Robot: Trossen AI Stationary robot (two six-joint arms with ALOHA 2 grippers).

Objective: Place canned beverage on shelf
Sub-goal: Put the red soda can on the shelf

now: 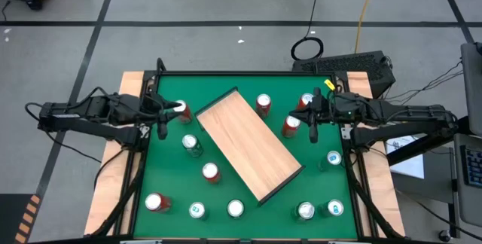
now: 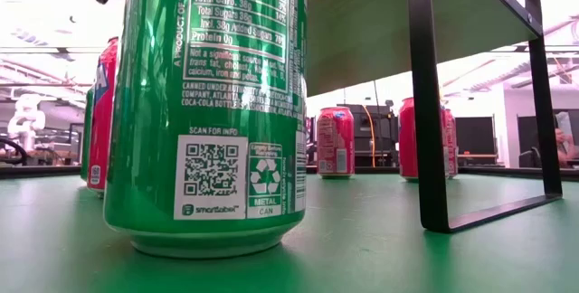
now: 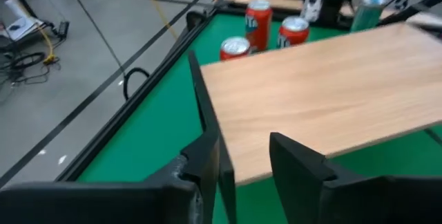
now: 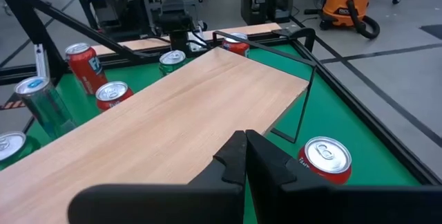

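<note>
High view: shelf (image 1: 247,143) sits diagonally mid-table, cans scattered around it, none on top. Left gripper (image 1: 161,116) at the left edge beside a red can (image 1: 181,110); right gripper (image 1: 313,118) at the right edge, near another red can (image 1: 291,126).

Low view: green can (image 2: 210,103) fills the foreground, shelf overhead.

Left wrist: fingers (image 3: 207,162) parted, nothing between them, hovering near the shelf edge, probably above it.

Right wrist: fingers (image 4: 235,156) pressed together, empty.

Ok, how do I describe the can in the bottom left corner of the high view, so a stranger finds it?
Find the wooden shelf lying slantwise on the green table. Below it in the high view, a row of cans lines the table edge. The red can at its left end is the only red one there.
</note>
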